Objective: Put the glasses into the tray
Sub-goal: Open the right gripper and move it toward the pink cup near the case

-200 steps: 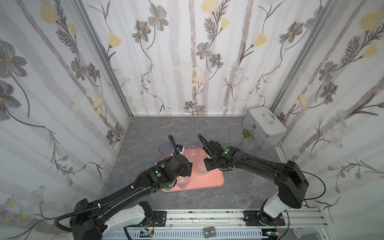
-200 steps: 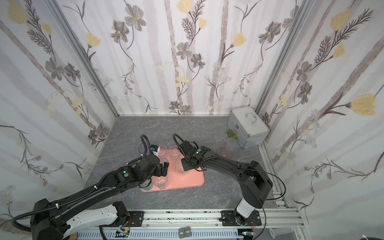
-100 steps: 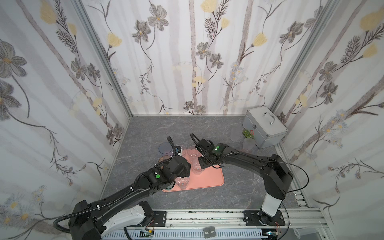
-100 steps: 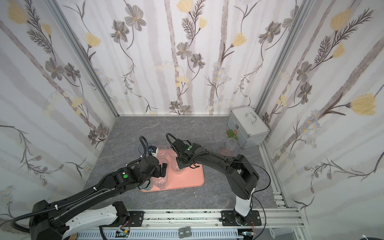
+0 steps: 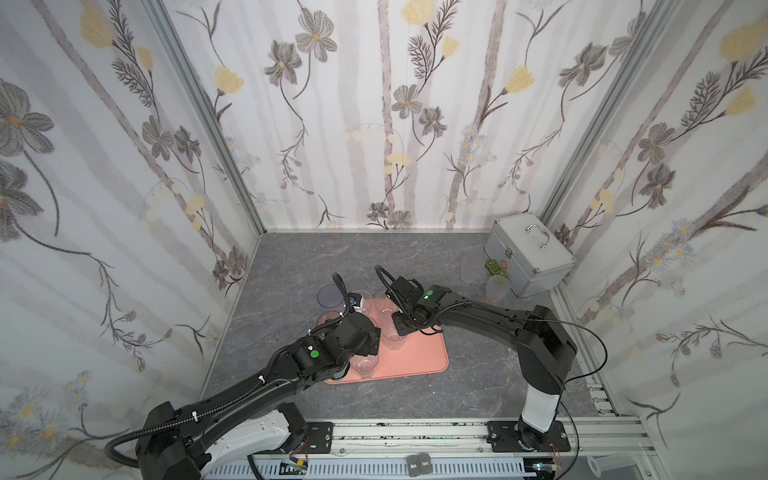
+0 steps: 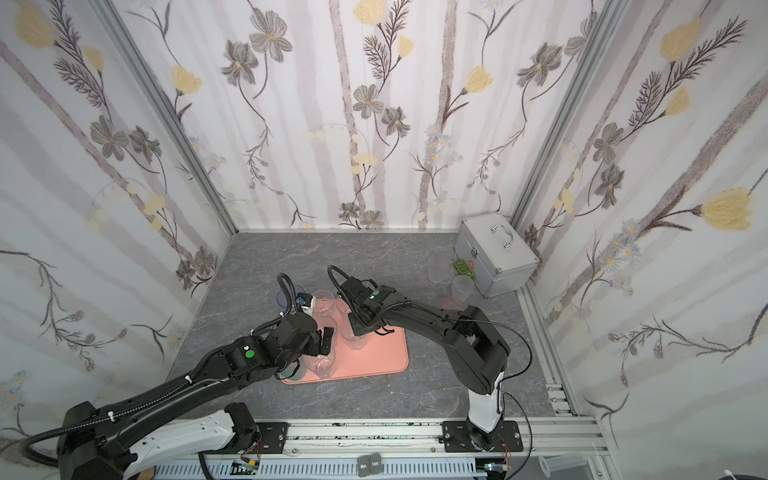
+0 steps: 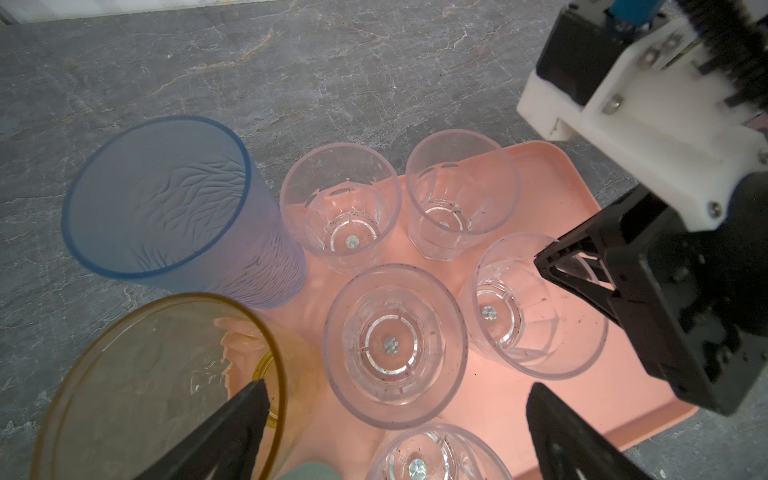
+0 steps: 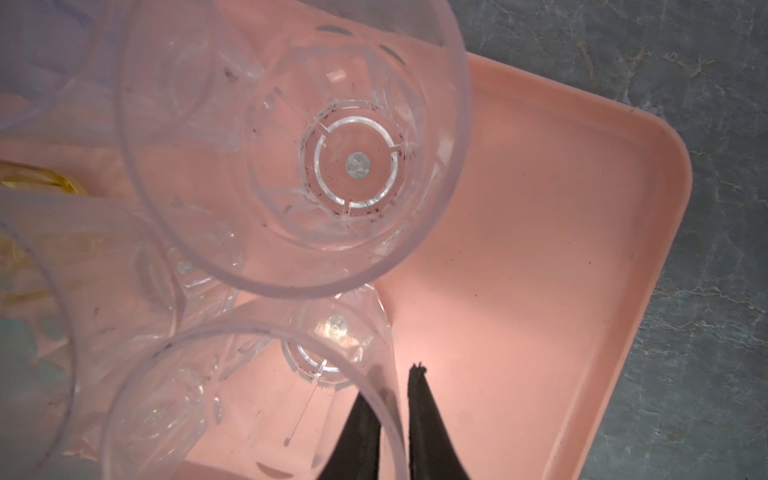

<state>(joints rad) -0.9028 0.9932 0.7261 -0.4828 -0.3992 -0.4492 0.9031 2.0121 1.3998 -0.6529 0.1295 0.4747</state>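
Within the last second the right claw (image 8: 390, 390) has carried its clear glass (image 8: 249, 395) from about the middle of the tray a short way left toward the cluster at centre frame in both top views. It has also come down low. Its fingers, tight a moment ago, have begun to part. That reads as a set-down: the glass's base looks to rest on the tray (image 5: 419, 353), just beside the other clear ones, so one more piece is likely delivered.

The right claw's fingers stand close on either side of that glass's wall, one inside and one outside, with a thin slit of pink showing by the outer one. Whether they still pinch the wall I cannot tell.

The left claw (image 7: 397, 387) has hardly shifted. It hangs over the tray's left part, spread to its widest and holding nothing. A clear tumbler (image 7: 392, 345) sits below the gap, with the amber glass (image 7: 124, 395) and blue glass (image 7: 166, 199) beside it.

Two frosted glasses (image 5: 496, 286) remain on the bench (image 5: 311, 257) at right of frame, near the silver case (image 5: 530, 257) and well apart from the tray.
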